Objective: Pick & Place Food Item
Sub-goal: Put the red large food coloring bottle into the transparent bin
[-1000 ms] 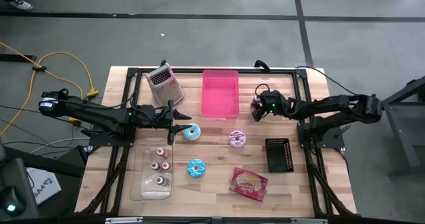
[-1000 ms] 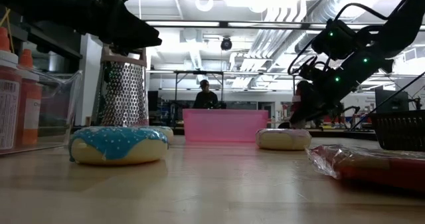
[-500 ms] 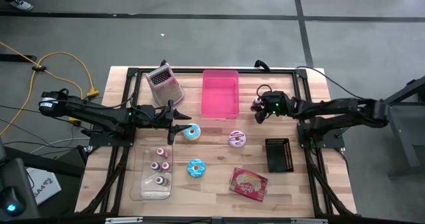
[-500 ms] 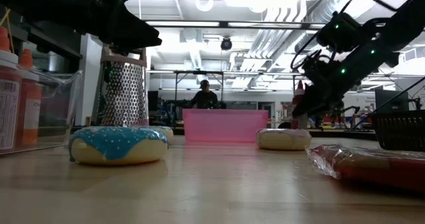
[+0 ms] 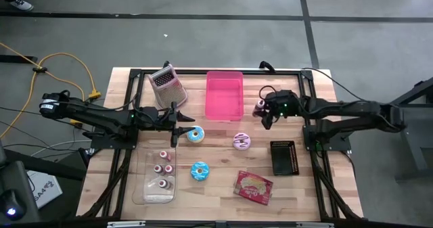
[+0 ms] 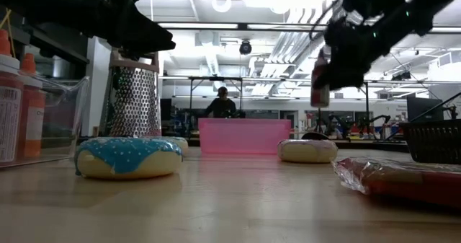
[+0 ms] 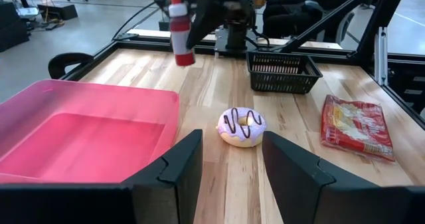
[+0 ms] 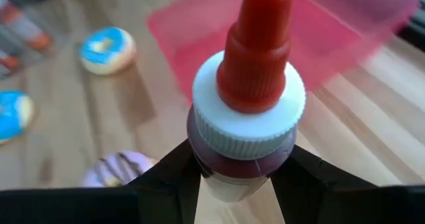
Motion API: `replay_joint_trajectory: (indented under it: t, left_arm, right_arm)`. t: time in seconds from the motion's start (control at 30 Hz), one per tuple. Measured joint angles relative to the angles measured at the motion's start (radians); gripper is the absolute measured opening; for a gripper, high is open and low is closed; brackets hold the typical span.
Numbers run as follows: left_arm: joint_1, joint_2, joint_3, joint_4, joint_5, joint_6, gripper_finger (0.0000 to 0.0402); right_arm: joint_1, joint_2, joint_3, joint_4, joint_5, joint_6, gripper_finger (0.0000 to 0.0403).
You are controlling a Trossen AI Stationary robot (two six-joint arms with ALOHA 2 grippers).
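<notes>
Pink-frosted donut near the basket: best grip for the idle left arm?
Take the pink donut from straight above, fingers across its outer edge. It lies flat on the table, low and round, so a level approach like the left gripper has now would likely just push it.

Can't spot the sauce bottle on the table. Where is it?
The sauce bottle hangs in the right claw, lifted clear of the table, just right of the pink bin.

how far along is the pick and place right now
Done: the right gripper has its fingers shut on a small red-capped bottle, and in the low view it hangs clear above the table. In hand: carrying it beside the pink bin, which looks empty. Left: setting it down; the donuts and red packet lie untouched. The left gripper waits open near the blue donut.
</notes>
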Motion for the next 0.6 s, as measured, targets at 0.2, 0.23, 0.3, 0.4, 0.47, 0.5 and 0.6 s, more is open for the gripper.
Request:
replay_joint_trajectory:
  t: [0.2, 0.23, 0.3, 0.4, 0.47, 0.5, 0.6]
  left_arm:
    - [0.0, 0.0, 0.0, 0.0, 0.0, 0.0, 0.0152]
    - [0.0, 0.0, 0.0, 0.0, 0.0, 0.0, 0.0152]
    - [0.0, 0.0, 0.0, 0.0, 0.0, 0.0, 0.0152]
    - [0.0, 0.0, 0.0, 0.0, 0.0, 0.0, 0.0152]
    - [0.0, 0.0, 0.0, 0.0, 0.0, 0.0, 0.0152]
    - [0.0, 0.0, 0.0, 0.0, 0.0, 0.0, 0.0152]
    - [0.0, 0.0, 0.0, 0.0, 0.0, 0.0, 0.0152]
  right_arm:
    - [0.098, 0.037, 0.072, -0.016, 0.035, 0.0, 0.0148]
    - [0.116, 0.051, 0.081, -0.014, 0.047, 0.0, 0.0148]
    - [0.153, 0.089, 0.102, -0.002, 0.064, 0.004, 0.0148]
    - [0.206, 0.167, 0.153, 0.02, 0.087, 0.006, 0.0148]
    - [0.237, 0.225, 0.198, 0.033, 0.098, 0.006, 0.0148]
    - [0.25, 0.253, 0.221, 0.037, 0.102, 0.003, 0.0148]
    - [0.286, 0.341, 0.287, 0.06, 0.096, -0.003, 0.0148]
